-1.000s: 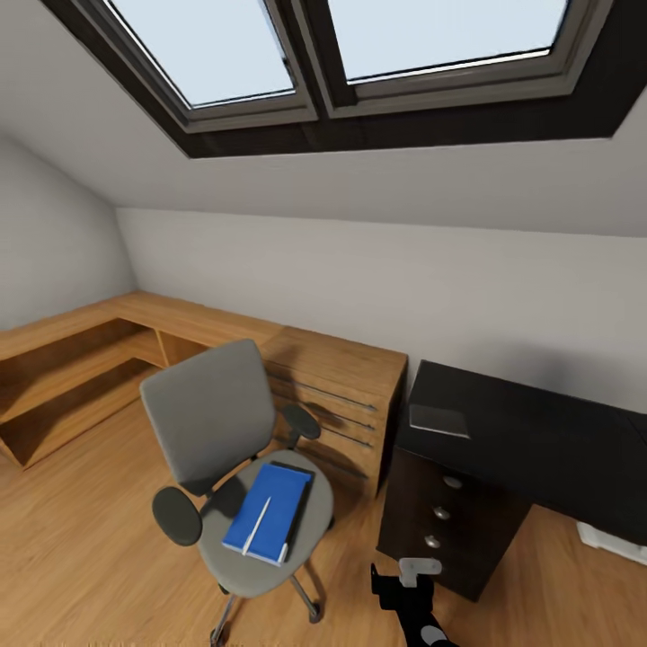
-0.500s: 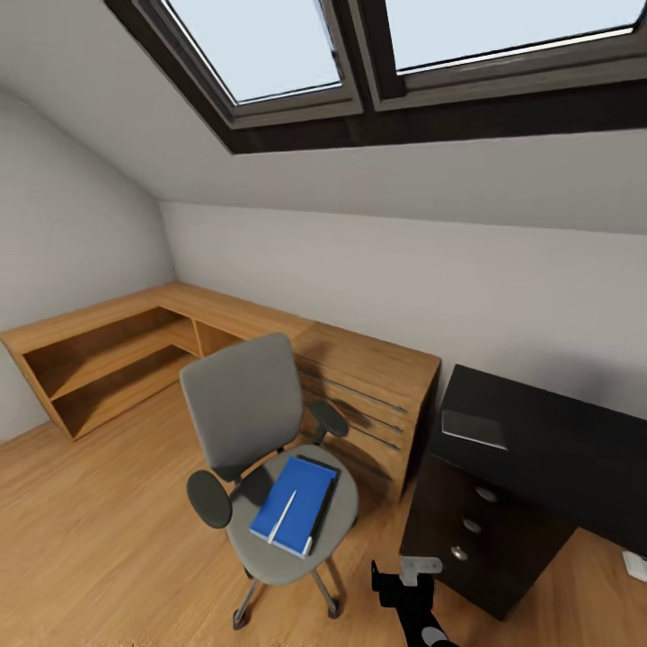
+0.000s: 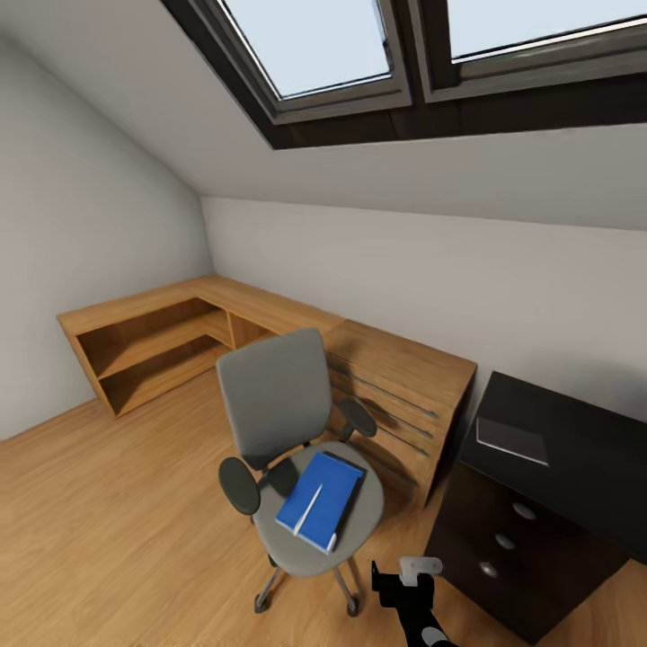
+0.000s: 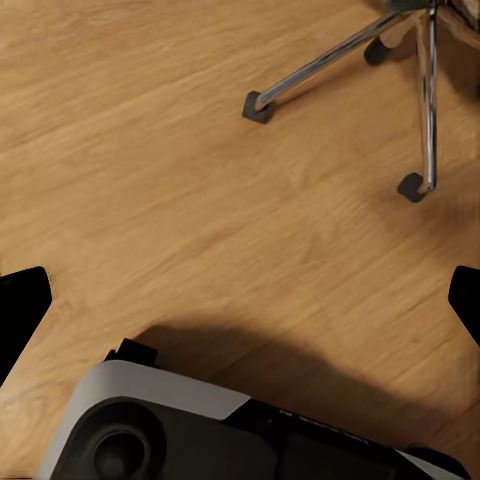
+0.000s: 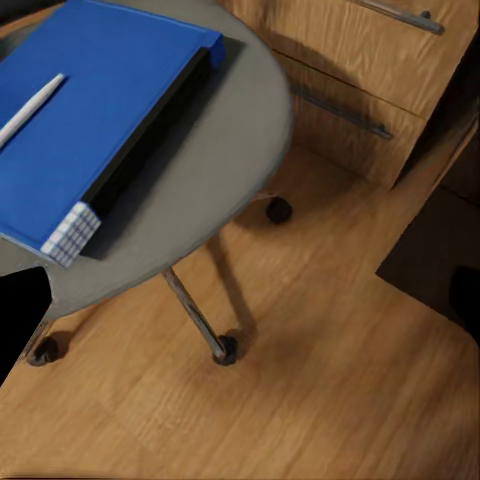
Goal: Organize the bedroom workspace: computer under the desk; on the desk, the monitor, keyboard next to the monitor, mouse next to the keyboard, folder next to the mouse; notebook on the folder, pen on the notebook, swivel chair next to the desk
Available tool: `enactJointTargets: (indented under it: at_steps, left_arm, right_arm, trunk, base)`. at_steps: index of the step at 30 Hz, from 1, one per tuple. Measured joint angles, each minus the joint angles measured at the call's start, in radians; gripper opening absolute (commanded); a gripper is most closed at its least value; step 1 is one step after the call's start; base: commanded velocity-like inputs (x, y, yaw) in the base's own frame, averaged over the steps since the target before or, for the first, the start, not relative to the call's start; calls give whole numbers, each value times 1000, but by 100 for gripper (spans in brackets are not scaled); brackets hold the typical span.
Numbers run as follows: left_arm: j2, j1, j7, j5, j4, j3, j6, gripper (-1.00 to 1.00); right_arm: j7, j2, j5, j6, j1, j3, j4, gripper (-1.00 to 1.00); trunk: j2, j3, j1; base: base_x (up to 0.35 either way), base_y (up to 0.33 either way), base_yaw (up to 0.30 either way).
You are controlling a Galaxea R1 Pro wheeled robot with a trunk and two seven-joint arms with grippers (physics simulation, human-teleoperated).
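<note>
1. The chair (image 3: pixel 301 467) stood on the wood floor (image 3: pixel 108 530), just beside the light wood cabinet (image 3: pixel 404 404), apart from the desk (image 3: pixel 548 485).
2. The folder (image 3: pixel 321 499) lay flat on its seat, the pen (image 3: pixel 307 509) resting on top.
3. A flat grey notebook (image 3: pixel 512 440) sat on the desk's near corner.
4. The left gripper's (image 4: pixel 240 300) fingers stood wide over bare floor.
5. The right gripper's (image 5: pixel 240 310) fingers were wide too, near the seat's edge.

Blue folder (image 3: pixel 321 500) on swivel chair (image 3: pixel 286 428)
</note>
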Motion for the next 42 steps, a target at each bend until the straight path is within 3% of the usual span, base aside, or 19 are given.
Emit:
enactJointTargets:
  at_steps: [10, 27, 42]
  left_arm:
    - [0, 0, 0, 1, 0, 0, 0, 100]
    - [0, 0, 0, 1, 0, 0, 0, 100]
    - [0, 0, 0, 1, 0, 1, 0, 100]
  right_arm:
    - [0, -1, 0, 0, 0, -1, 0, 100]
    - [0, -2, -3, 0, 0, -1, 0, 100]
    - [0, -2, -3, 0, 0, -1, 0, 100]
  trunk:
    - [0, -8, 0]
    - [0, -11, 0]
    - [0, -3, 0]
  base:
    - [0, 0, 182]
    - [0, 0, -9]
    - [0, 0, -174]
